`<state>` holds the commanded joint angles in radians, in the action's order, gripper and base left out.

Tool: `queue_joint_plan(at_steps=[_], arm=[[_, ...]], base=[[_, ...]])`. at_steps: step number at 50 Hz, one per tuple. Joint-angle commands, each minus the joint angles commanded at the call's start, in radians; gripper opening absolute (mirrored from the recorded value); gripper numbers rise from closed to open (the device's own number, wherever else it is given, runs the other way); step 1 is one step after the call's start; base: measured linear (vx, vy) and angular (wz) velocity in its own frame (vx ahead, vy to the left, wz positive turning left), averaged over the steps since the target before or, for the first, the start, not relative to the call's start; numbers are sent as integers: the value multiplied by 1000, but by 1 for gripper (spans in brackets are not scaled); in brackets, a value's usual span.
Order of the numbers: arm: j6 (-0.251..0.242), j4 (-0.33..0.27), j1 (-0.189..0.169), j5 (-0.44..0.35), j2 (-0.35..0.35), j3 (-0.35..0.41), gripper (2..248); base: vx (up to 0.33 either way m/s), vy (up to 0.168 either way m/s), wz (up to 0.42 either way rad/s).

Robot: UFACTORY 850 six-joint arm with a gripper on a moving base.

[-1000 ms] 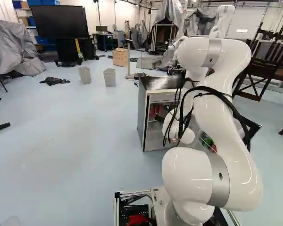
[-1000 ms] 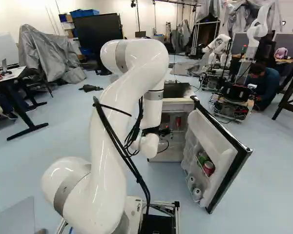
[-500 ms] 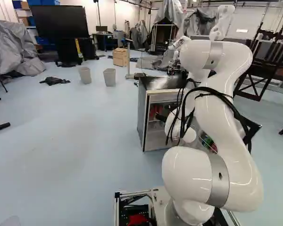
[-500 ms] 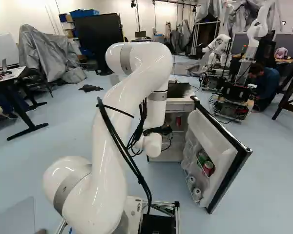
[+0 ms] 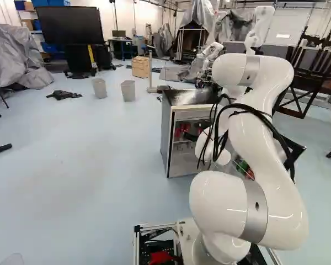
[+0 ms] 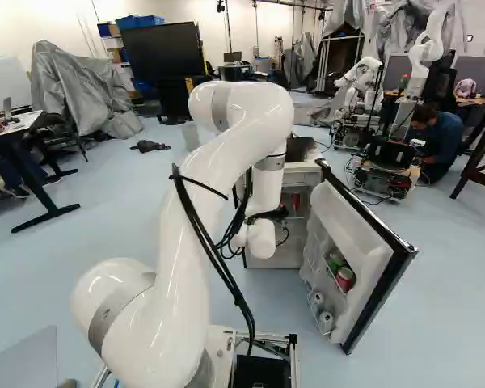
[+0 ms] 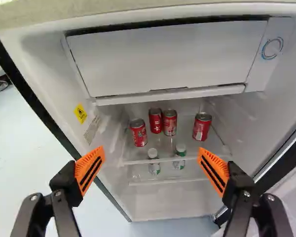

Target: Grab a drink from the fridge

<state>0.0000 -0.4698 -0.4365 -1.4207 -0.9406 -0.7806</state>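
Slotted, orange-padded fingers (image 7: 90,168) wide open; four glossy, cylindrical red cans (image 7: 169,123) on a translucent shelf (image 7: 186,132)

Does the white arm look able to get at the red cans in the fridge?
Probably yes: the black-edged fridge door and the black gripper both stand open, and nothing visible blocks the way to the cans.

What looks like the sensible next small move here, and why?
Probably ease the open gripper straight ahead into the fridge, lining up on one red can. The door is open, four red cans stand on the upper shelf ahead of the gripper, and nothing is between its spread fingers.
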Motion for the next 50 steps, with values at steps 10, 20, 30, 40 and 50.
queue_joint_plan(at_steps=[10, 20, 30, 40, 50], arm=[[0, -29, -6, 0, -56, -65, 247], [0, -59, -11, 0, -114, -133, 247], [0, -89, -15, 0, -171, -204, 247], [0, -124, -13, 0, -228, -275, 247], [0, -163, -6, 0, -285, -347, 247]], base=[[0, 0, 0], [0, 0, 0], [0, 0, 0], [0, 0, 0], [0, 0, 0]])
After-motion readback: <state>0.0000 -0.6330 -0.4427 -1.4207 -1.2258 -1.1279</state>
